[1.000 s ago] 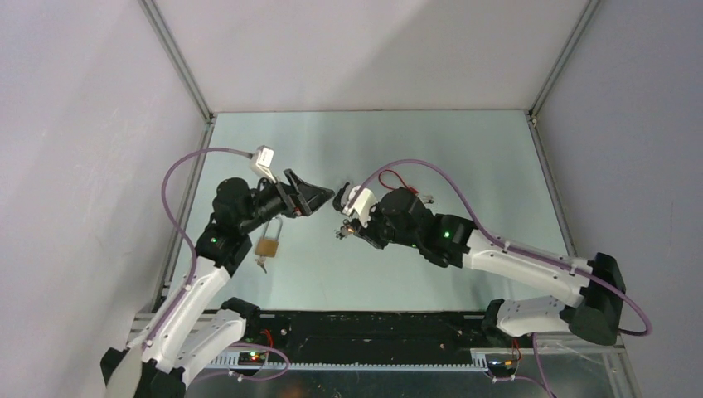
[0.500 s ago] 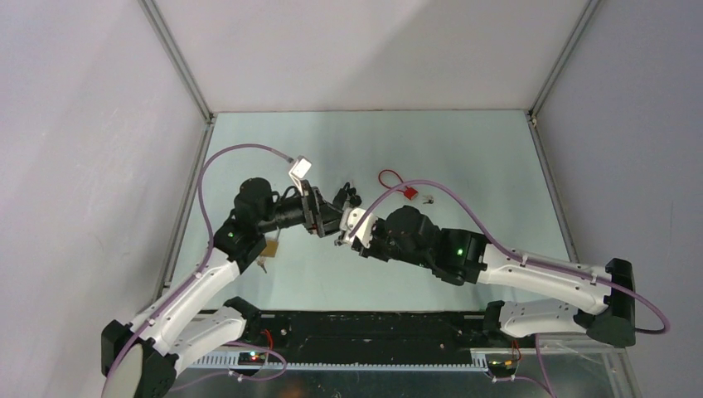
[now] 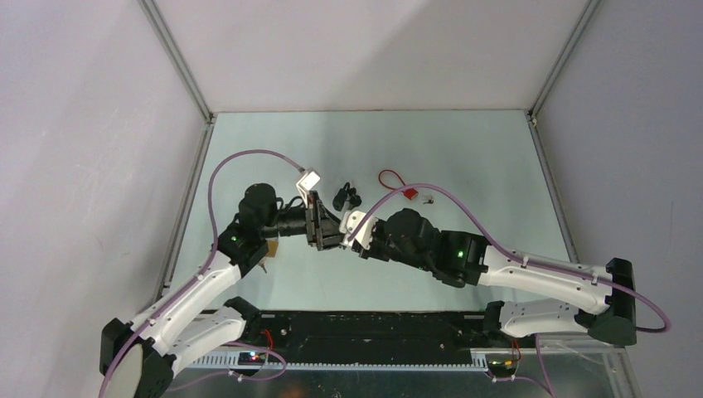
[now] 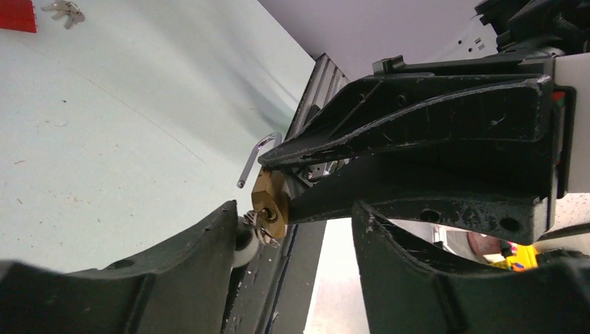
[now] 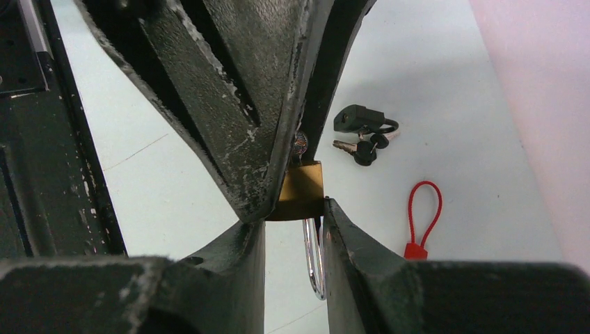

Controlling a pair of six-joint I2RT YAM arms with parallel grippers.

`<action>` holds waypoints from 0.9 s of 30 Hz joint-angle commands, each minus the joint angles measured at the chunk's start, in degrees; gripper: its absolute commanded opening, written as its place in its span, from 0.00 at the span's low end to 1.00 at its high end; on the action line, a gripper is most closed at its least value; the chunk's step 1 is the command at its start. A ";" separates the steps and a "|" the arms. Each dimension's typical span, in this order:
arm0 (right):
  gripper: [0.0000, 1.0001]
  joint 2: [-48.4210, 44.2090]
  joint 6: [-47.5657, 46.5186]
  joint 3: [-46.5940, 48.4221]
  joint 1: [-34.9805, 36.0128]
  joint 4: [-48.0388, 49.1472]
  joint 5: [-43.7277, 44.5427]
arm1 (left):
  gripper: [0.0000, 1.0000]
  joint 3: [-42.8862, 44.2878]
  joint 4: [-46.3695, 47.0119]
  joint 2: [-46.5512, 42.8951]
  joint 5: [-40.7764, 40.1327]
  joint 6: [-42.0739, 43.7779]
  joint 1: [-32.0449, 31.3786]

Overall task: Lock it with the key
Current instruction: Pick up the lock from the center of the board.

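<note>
My right gripper (image 5: 292, 214) is shut on a small brass padlock (image 5: 303, 189), clamping its body. The open steel shackle (image 5: 313, 259) points back between the fingers. In the left wrist view the padlock (image 4: 270, 202) shows its keyhole face with a bunch of keys (image 4: 259, 227) in it. My left gripper (image 4: 296, 216) is open, facing the padlock's key end. The keys lie against its left finger (image 4: 209, 243). In the top view both grippers meet (image 3: 334, 234) and hide the padlock.
A second brass padlock (image 3: 269, 248) lies on the table, partly under the left arm. A black padlock with keys (image 3: 346, 197) sits just behind the grippers and shows in the right wrist view (image 5: 358, 125). A red seal loop (image 3: 398, 184) and small keys (image 3: 429, 199) lie further right.
My left gripper has swung right and down to face the right gripper. My right gripper has stayed nearly in place with the padlock.
</note>
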 commanded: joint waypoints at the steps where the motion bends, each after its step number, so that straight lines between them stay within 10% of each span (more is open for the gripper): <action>1: 0.10 -2.57 -1.40 0.55 0.98 3.96 0.76 | 0.61 0.17 1.74 -0.16 2.49 1.98 -0.63; 6: 0.11 -2.33 -1.67 0.57 1.56 3.98 0.57 | 0.42 0.55 1.74 0.73 2.17 1.65 -1.23; 17: 0.09 -1.56 -2.90 0.59 2.57 4.84 -0.90 | 0.37 0.95 1.74 2.02 2.28 2.62 -2.18; 23: 0.10 -0.78 -2.74 0.58 2.37 5.34 0.65 | 0.01 1.60 1.74 2.71 3.97 2.95 -2.18; 27: 0.44 -1.16 0.11 0.19 0.79 4.46 3.18 | 0.00 2.51 1.51 0.86 0.90 3.00 -2.09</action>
